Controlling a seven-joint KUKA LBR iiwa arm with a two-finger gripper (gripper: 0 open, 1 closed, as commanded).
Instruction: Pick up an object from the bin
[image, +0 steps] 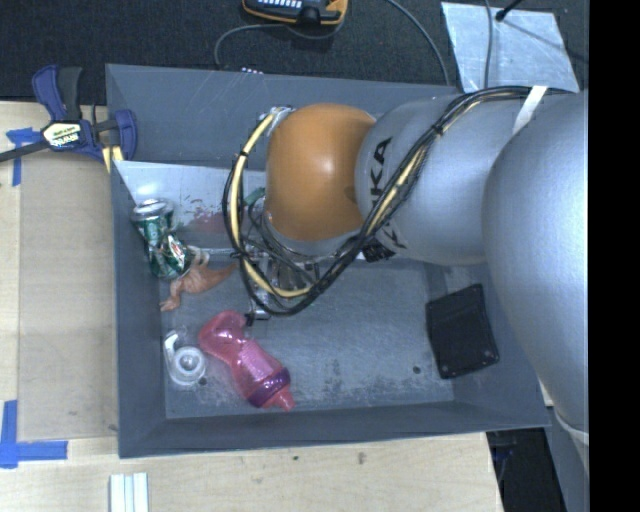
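1. Grey metal bin (135, 400) below me, with the arm (470, 180) reaching in from 3 o'clock.
2. An orange cover (315, 170) and looped cables (240, 200) sit over the wrist, a little toward 10 o'clock of the bin's middle.
3. The gripper (262, 292) pokes out beneath them, low over the floor. I cannot tell whether it is open or closed, or whether it has hold of anything.
4. Nearest to it are two things: a brown thing (200, 278) just beside it at 9 o'clock, and a pink bottle (245, 362) lying on its side just off it at 7 o'clock.
5. A crushed green can (160, 240) stands at the bin's 9 o'clock wall, touching the brown thing.
6. A clear cap (183, 362) lies just beside the pink bottle, toward the 8 o'clock corner.
7. A black block (462, 330) lies well apart, at 4 o'clock.
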